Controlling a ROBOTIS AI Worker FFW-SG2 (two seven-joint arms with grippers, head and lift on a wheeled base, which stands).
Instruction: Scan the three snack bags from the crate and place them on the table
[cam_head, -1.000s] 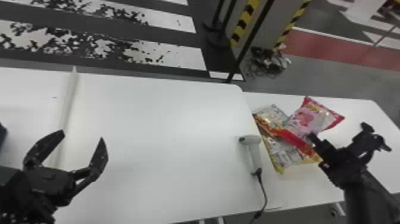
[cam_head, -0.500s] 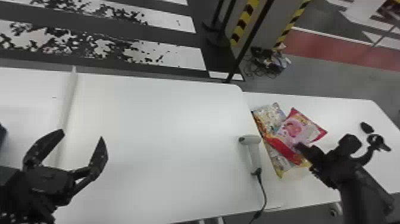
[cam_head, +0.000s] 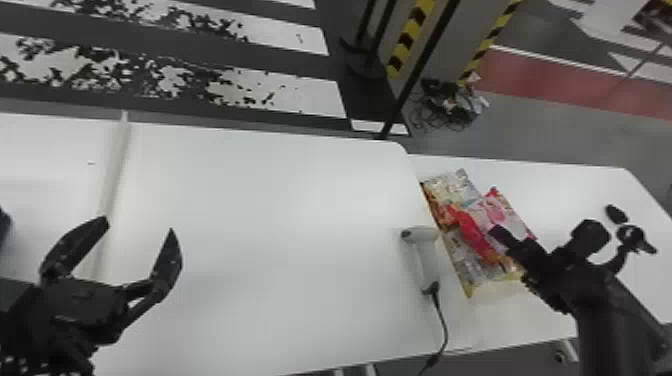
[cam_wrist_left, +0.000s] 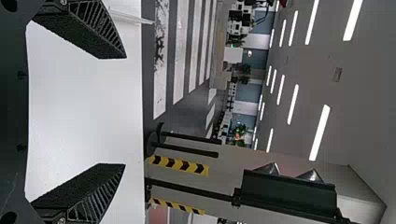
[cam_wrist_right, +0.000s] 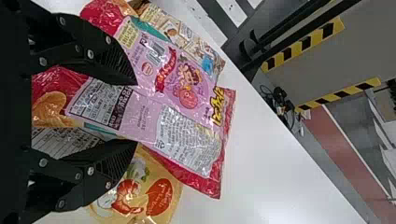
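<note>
In the head view my right gripper (cam_head: 515, 246) is over the pink and red snack bag (cam_head: 500, 216), which lies on two other snack bags (cam_head: 452, 190) beside the scanner (cam_head: 426, 252). In the right wrist view the right gripper (cam_wrist_right: 136, 112) is open, its fingers partway apart above the pink bag (cam_wrist_right: 191, 91), with wrapper showing between them. A yellow bag (cam_wrist_right: 161, 198) and a cream and brown bag (cam_wrist_right: 187, 39) stick out beneath. My left gripper (cam_head: 139, 225) waits open at the left, over the white table; the left wrist view shows the left gripper (cam_wrist_left: 125, 111) holding nothing.
The scanner's black cable (cam_head: 442, 320) runs off the front edge. A raised white strip (cam_head: 116, 170) crosses the left part of the table (cam_head: 275, 200), and a dark object (cam_head: 4, 222) shows at the left edge. The white surface (cam_head: 575, 185) continues right of the bags.
The right arm has shifted left. The pink bag has slid left and toward the robot, turning a little, and the bags under it have shifted too. The left arm has kept still.
</note>
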